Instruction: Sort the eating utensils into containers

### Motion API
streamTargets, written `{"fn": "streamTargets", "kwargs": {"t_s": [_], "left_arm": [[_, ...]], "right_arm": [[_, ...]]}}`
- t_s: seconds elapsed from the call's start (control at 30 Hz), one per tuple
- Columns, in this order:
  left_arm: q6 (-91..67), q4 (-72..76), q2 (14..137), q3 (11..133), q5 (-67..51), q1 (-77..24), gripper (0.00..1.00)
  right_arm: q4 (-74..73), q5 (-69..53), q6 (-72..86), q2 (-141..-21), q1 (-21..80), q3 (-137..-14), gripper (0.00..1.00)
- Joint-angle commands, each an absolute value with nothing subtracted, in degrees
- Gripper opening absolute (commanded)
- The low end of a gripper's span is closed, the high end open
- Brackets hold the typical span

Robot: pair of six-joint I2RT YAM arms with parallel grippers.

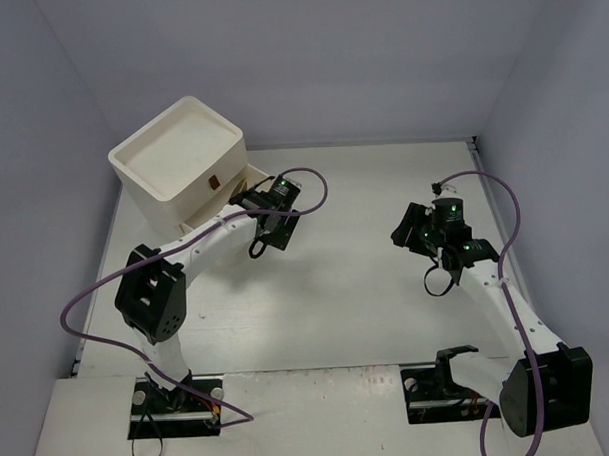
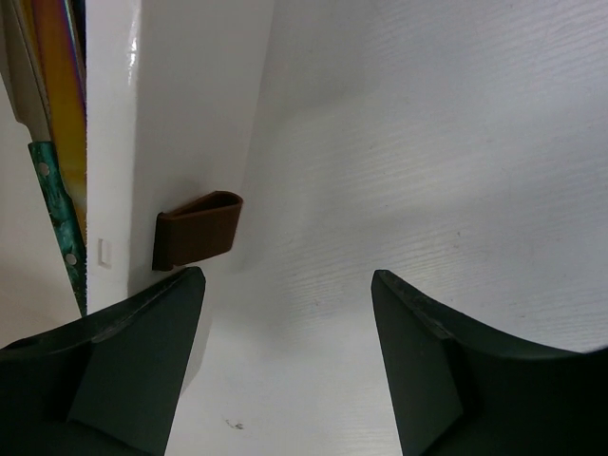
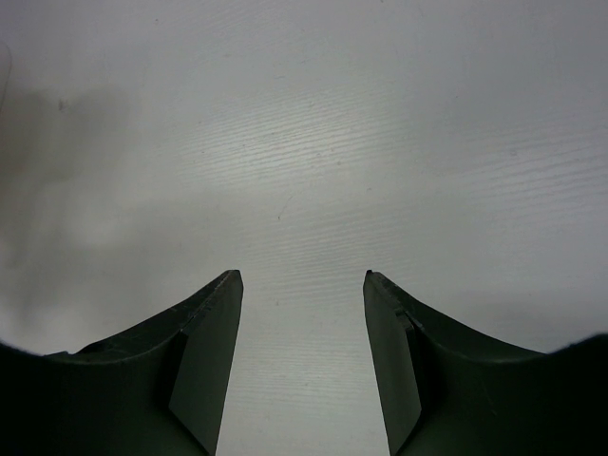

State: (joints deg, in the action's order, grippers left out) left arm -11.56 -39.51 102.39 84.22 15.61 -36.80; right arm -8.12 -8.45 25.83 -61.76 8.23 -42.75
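The containers are drawers of a white cabinet (image 1: 182,157) at the back left. A small brown handle (image 1: 214,181) shows on its front, and a lower drawer (image 1: 251,176) stands pulled out. My left gripper (image 1: 243,199) is right at that drawer's front, open and holding nothing. In the left wrist view, the gripper (image 2: 288,275) sits just right of the drawer's brown handle (image 2: 198,228). Inside the drawer lie eating utensils: a gold iridescent piece (image 2: 57,66) and a teal handle (image 2: 57,218). My right gripper (image 1: 407,228) hovers open over bare table (image 3: 304,142), with nothing between its jaws (image 3: 302,275).
Pale walls close in the white table (image 1: 347,287) at the back and on both sides. Purple cables (image 1: 318,192) loop off both arms. The arm bases are bolted at the near edge (image 1: 176,408).
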Motion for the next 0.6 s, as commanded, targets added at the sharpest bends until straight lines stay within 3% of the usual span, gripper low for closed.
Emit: {"fn": "streamTargets", "kwargs": {"t_s": [0.0,0.57], "left_arm": [[-7.8,-38.5,100.0,87.8,27.0,-33.4,0.69],[-4.4,-37.4,100.1,88.2,29.6,-28.9,0.69]], "right_arm": [[-6.3,-9.1,24.9,-61.5,7.9,-42.7,0.51],[-6.3,-9.0,24.2,-61.7,7.6,-41.5,0.51]]}}
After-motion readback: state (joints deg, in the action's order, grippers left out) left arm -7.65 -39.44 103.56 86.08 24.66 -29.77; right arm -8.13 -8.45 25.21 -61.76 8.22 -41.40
